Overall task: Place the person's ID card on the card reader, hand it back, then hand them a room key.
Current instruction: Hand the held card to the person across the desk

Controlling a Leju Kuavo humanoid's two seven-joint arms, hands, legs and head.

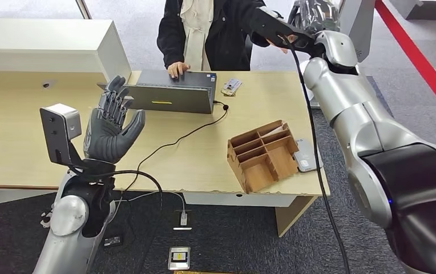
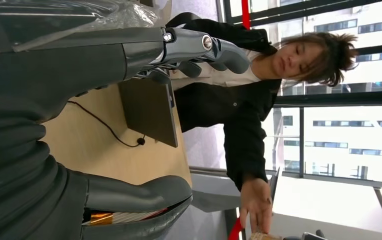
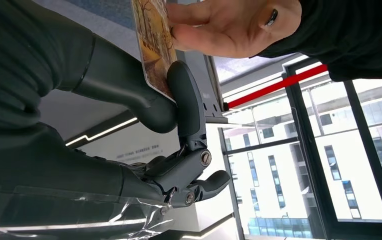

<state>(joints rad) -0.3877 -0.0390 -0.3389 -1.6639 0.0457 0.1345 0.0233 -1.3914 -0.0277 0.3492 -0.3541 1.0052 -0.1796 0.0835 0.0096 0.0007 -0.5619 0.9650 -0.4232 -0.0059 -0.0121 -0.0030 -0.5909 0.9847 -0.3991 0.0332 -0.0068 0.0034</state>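
A card (image 3: 154,47) is pinched by the right hand (image 3: 179,115), raised beyond the desk (image 1: 27,131), and touched by the person's hand (image 3: 229,27). The left hand (image 1: 110,128) is held up, spread and unladen.

On the surface (image 1: 21,142) a laptop (image 1: 173,94) sits at the far edge, before the person (image 1: 216,31) standing behind it. A small card (image 1: 231,86) lies just right of the laptop. Nearer and to the right stands a divided tray (image 1: 263,155), with a flat device (image 1: 307,154) touching its right side. A cable (image 1: 176,140) runs from the laptop toward the near edge
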